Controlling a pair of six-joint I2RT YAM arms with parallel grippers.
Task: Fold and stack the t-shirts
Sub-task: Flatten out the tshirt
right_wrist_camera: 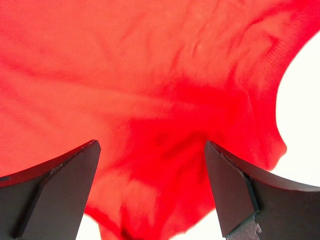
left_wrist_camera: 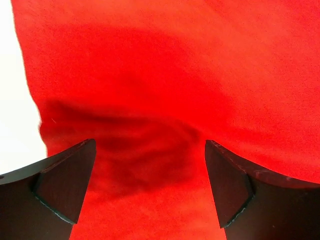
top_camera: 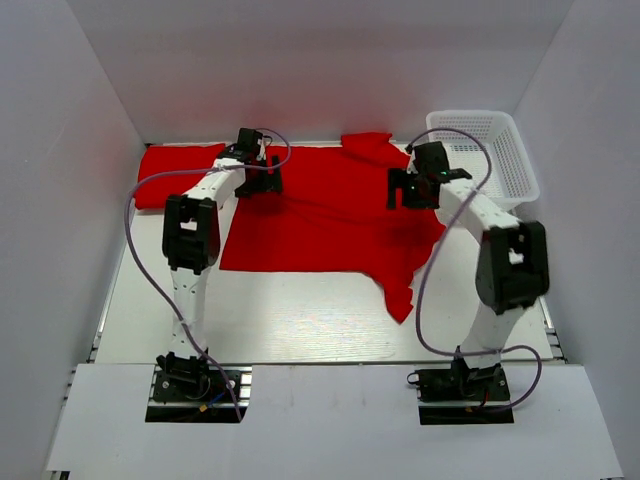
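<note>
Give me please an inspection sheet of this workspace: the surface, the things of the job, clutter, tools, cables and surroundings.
Surface: white table; no spill or mark seen.
Job's things: red t-shirt spread in the middle, its near right corner rumpled; red bundle at the far left, which looks folded.
Clutter: white mesh basket at the far right; nothing seen inside.
Tools: left tool and right tool are both open over the red t-shirt, holding nothing.
Cables: left purple cable loops outside its arm; right purple cable hangs across the shirt's near right edge.
Surroundings: white walls on three sides; nothing else seen.
</note>
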